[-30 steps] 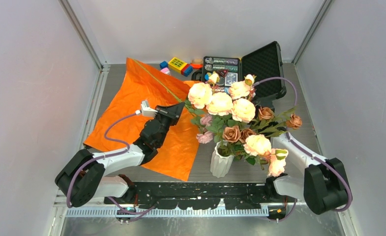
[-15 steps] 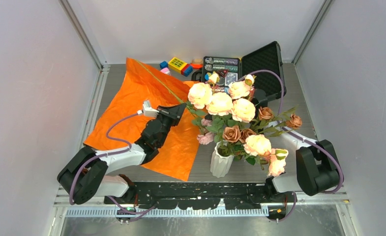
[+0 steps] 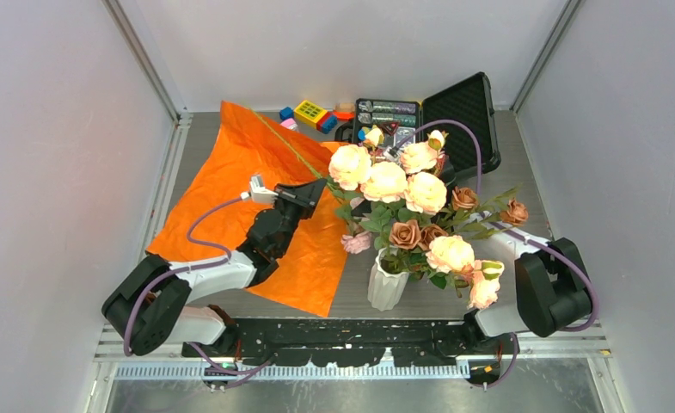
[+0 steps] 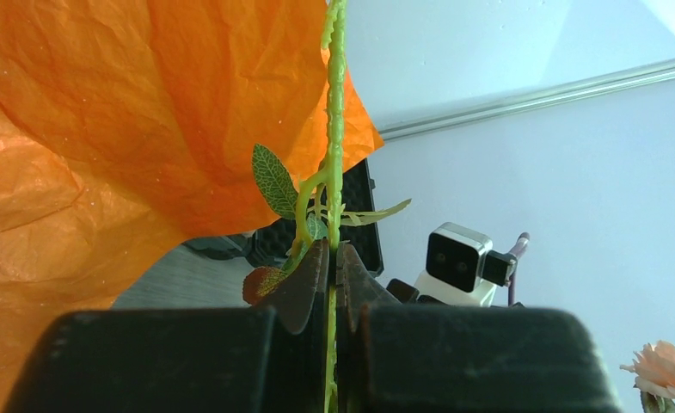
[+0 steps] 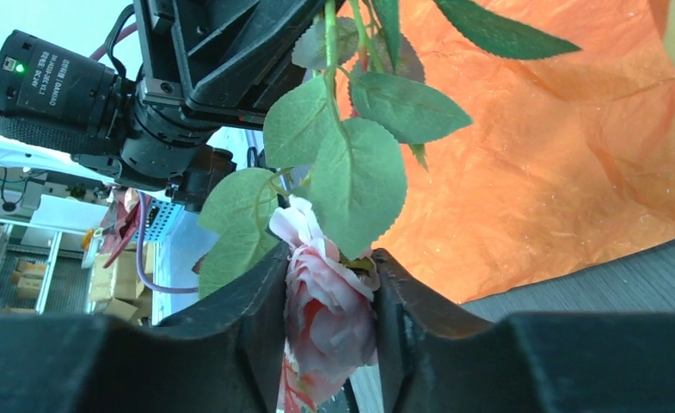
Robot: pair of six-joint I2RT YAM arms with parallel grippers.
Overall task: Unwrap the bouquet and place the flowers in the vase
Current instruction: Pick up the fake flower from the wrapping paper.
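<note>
The left gripper (image 4: 334, 258) is clamped fully together on a thin green stem (image 4: 334, 129). The stem rises from between the fingertips and runs away over the orange paper (image 4: 101, 129). A veined leaf (image 4: 273, 179) is carried on the stem just above the fingertips, to their left. The paper lies unfolded and spread out on the table (image 3: 355, 297), under and beyond these fingers.

The right gripper (image 5: 332, 262) is drawn about halfway in around a pink rose (image 5: 325, 323), which is held head-down between its fingers (image 5: 260, 327). The petals are touched on both sides. Broad green leaves (image 5: 359, 181) hang just past the fingertips, and the orange paper is seen farther beyond them. In the top view this gripper is hidden under the blooms.

The white ribbed vase (image 3: 387, 286) stands upright on the table, well apart from the left fingers (to their right and nearer the arm bases). It is filled with cream, peach and brownish roses (image 3: 387, 182), whose heads spread above and around its rim. An open black case (image 3: 463, 112) lies farther back, beyond the flowers.
</note>
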